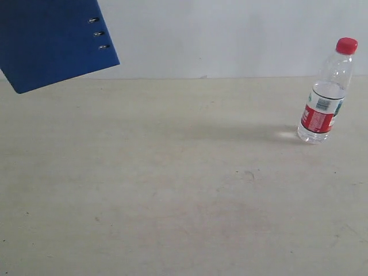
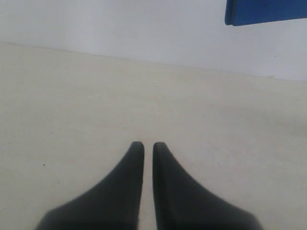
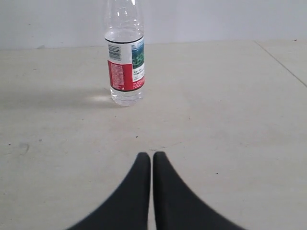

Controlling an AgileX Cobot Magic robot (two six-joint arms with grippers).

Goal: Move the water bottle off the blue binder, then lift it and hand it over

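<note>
The water bottle (image 1: 325, 95) stands upright on the pale table at the far right, red cap on top, red-and-white label low on its body. In the right wrist view the water bottle (image 3: 124, 62) stands well ahead of my right gripper (image 3: 151, 155), which is shut and holds nothing. The blue binder (image 1: 52, 40) shows at the top left corner, tilted, its metal rings (image 1: 98, 33) along its right edge; what holds it is out of view. A corner of the blue binder (image 2: 266, 11) shows far beyond my left gripper (image 2: 148, 145), shut and empty. Neither arm appears in the exterior view.
The pale table (image 1: 172, 184) has small scuff marks (image 1: 248, 174) near its middle. A white wall (image 1: 230, 34) runs behind the far edge. In the right wrist view a seam or edge line (image 3: 280, 62) crosses the table to one side of the bottle.
</note>
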